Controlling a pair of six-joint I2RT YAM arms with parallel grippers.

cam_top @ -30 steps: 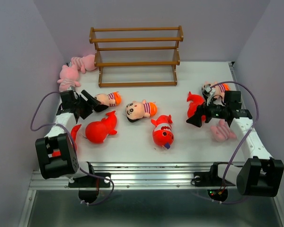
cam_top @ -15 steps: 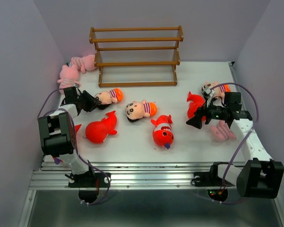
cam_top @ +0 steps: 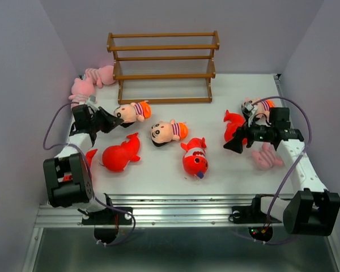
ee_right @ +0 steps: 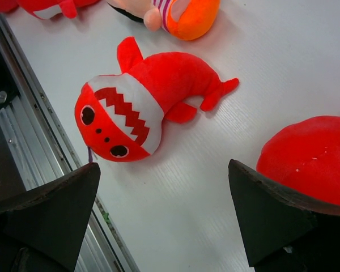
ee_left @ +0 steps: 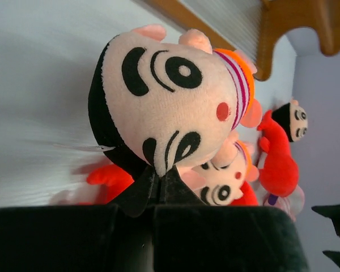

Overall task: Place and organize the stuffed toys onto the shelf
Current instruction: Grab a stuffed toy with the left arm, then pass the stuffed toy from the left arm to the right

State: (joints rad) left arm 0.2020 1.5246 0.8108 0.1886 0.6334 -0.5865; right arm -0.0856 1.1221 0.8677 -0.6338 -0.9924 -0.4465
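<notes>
My left gripper [cam_top: 109, 120] [ee_left: 158, 180] is shut on the black hair of a boy doll [cam_top: 131, 111] [ee_left: 170, 96], at the table's left, in front of the brown wooden shelf [cam_top: 162, 69]. The shelf's tiers hold nothing. A second boy doll [cam_top: 169, 131] [ee_left: 225, 184] lies mid-table, and a third boy doll [cam_top: 256, 106] lies at the right. Red fish [cam_top: 120, 156] [cam_top: 194, 158] [ee_right: 139, 107] lie nearer the front. My right gripper [cam_top: 236, 145] [ee_right: 164, 190] stands open over bare table beside another red fish [cam_top: 233, 124] [ee_right: 311, 158].
Two pink striped toys [cam_top: 83, 88] [cam_top: 102, 73] lie at the back left by the shelf's corner. A third pink toy [cam_top: 266, 157] lies under the right arm. The metal rail [cam_top: 175, 207] runs along the table's near edge. Grey walls close in both sides.
The left gripper has shut on the boy doll's head and drawn it slightly toward the shelf. The left arm's elbow has shifted. The right arm has hardly moved.
</notes>
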